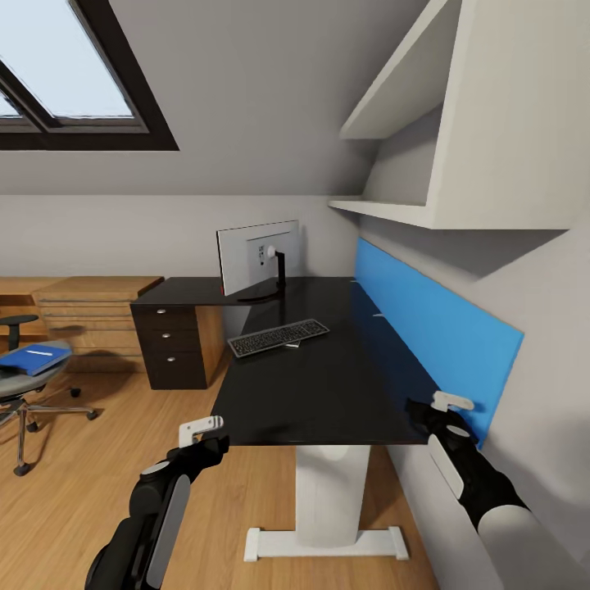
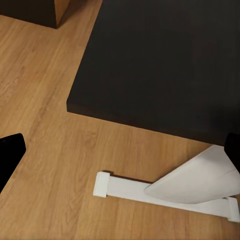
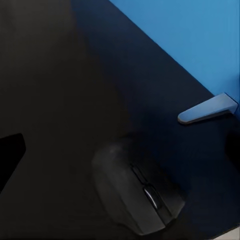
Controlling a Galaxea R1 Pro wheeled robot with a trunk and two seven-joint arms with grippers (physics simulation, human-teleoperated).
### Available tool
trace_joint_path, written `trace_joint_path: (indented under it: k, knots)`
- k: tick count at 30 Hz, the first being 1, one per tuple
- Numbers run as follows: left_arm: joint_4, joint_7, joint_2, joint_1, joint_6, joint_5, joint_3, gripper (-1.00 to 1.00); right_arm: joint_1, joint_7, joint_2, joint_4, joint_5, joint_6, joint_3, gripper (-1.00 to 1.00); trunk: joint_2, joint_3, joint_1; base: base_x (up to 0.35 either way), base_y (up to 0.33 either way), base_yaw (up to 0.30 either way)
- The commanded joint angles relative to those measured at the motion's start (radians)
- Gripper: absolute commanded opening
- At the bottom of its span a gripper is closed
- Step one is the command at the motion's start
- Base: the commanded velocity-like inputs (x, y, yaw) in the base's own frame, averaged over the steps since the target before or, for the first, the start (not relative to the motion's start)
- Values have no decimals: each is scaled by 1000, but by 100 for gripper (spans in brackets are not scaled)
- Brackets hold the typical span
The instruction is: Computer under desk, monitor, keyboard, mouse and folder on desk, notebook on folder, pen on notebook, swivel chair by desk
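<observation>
The black desk (image 1: 328,385) with its blue back panel (image 1: 426,319) runs ahead of me. The monitor (image 1: 258,258) stands at its far corner, silver back toward me. The keyboard (image 1: 277,337) lies in front of it. The dark mouse (image 3: 137,192) rests on the desk near the panel, below my open right gripper (image 3: 120,150) and untouched by it. My open left gripper (image 1: 205,434) hangs over the floor off the desk's near corner. The swivel chair (image 1: 16,389) stands far left with the blue folder (image 1: 34,359) on its seat. Computer, notebook and pen are out of view.
A light wooden counter (image 1: 90,315) with drawers lines the far wall at the left. Dark desk drawers (image 1: 174,344) sit under the far wing. The desk's white leg and foot (image 2: 165,192) stand on wood floor. White shelves (image 1: 426,123) overhang the right side. A small grey bracket (image 3: 207,110) sits at the panel's base.
</observation>
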Motion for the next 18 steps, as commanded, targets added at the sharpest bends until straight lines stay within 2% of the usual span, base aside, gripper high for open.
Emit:
trace_joint_path:
  k: [1,10,18]
  knots:
    - [-1,7,-1,-1,4,11,1,100,-1,0,-1,-1,-6,5,2,100,-1,-1,0,0,0,0]
    - [-1,7,-1,-1,4,11,-1,100,-4,20,-4,2,-6,12,2,100,-1,-1,0,0,0,0]
    - [-1,7,-2,-1,4,11,-1,100,-43,38,-5,101,-8,12,2,100,-1,-1,0,0,0,0]
